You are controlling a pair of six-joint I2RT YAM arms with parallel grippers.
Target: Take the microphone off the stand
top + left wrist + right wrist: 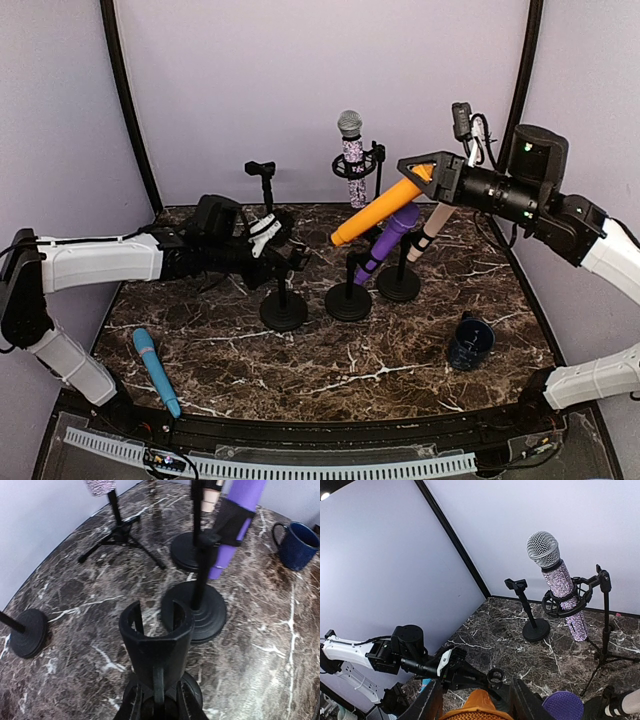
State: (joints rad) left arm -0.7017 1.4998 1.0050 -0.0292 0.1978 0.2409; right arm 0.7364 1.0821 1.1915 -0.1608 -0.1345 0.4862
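Where the mic is: the orange microphone [375,212] hangs in the air above the middle of the table, clear of its stand [283,312]. The clip [156,632] on that stand is empty.
Right claw: the right claw [420,173] pinches the orange microphone close to its mesh head, with a finger on either side of the body.
Left claw: the left claw [290,253] is pressed together on the stand's stem, just under the clip, and moves the stand.
Long axis: it slants from high on the right to low on the left in the top view.
Pointing: the head points up toward the right wrist, and the tail points down toward the left arm and the empty clip.
Risk, tail swing: the low tail hangs near the purple microphone [392,235]. We judge that a turn of the wrist could sweep the tail into it and knock it over.
Risk, slip: the body looks smooth and tapered, and we hold it at one end only. We judge that it could slide or droop if moved fast.
Risk, stand: if the left claw lets go with a jerk, the stand may rock on its base.
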